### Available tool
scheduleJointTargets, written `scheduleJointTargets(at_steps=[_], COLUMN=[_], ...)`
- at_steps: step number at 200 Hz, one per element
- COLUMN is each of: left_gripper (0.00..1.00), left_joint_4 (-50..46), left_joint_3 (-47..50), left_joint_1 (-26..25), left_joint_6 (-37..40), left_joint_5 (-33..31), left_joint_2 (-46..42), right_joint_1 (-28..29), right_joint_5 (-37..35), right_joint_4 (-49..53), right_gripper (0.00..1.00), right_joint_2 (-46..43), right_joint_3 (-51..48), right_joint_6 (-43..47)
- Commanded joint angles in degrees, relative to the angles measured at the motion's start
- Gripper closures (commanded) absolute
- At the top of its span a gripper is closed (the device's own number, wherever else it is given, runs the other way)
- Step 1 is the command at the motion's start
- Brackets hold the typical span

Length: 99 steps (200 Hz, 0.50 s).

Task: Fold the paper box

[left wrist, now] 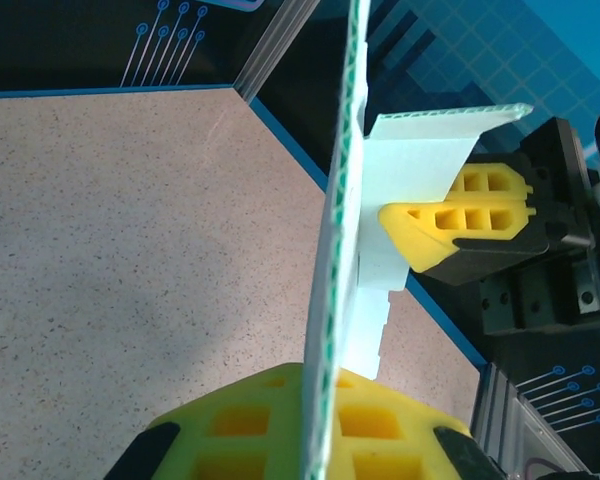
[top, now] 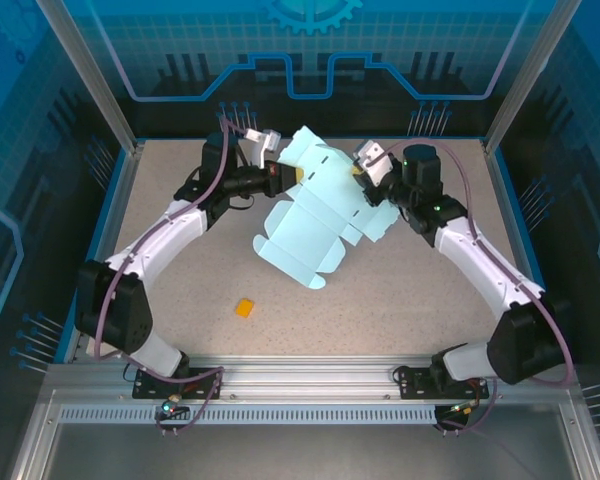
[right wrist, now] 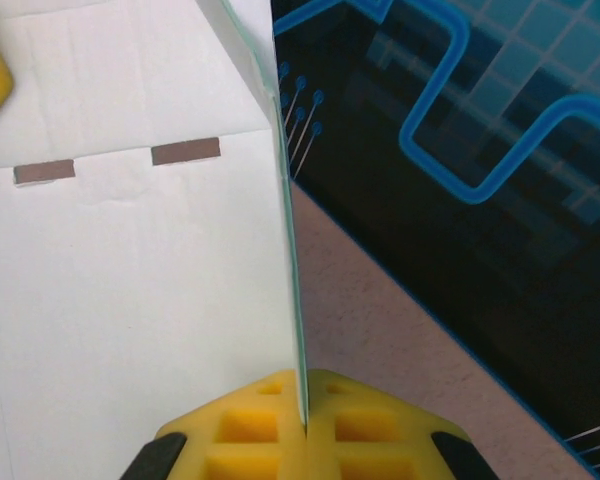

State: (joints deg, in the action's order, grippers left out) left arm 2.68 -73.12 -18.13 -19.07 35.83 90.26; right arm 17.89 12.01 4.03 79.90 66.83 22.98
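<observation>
Held at its far end from both sides: paper box (top: 315, 215), an unfolded sheet, with left gripper (top: 278, 172) and right gripper (top: 366, 176) clenched on opposite edges. Slopes toward worktop (top: 180, 290), long axis far-to-near.

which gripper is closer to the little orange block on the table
The left gripper, pinching the paper box on its left side. The orange block lies left of centre, farther from the right gripper.
</observation>
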Motion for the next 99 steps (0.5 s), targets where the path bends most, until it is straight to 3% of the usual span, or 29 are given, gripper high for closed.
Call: scheduleJointTargets(at_steps=[1, 56, 99], left_gripper=[0.89, 0.65, 0.53], left_joint_4=[5.6, 5.9, 5.5], left_joint_3=[1.0, 1.9, 3.8], left_joint_1=[0.6, 1.1, 4.2], left_joint_6=[-0.9, -1.3, -4.9], left_joint_5=[-3.2, -5.8, -10.5], left_joint_2=[2.3, 5.3, 5.1], right_joint_1=[-1.5, -3.3, -5.1], right_joint_5=[11.4, 13.4, 12.5], right_joint_4=[11.1, 16.0, 18.3], right_gripper=[0.99, 1.0, 1.0], right_joint_2=[2.9, 7.7, 10.6], right_joint_3=[3.9, 7.2, 8.5], right_joint_6=[-3.9, -4.2, -4.6])
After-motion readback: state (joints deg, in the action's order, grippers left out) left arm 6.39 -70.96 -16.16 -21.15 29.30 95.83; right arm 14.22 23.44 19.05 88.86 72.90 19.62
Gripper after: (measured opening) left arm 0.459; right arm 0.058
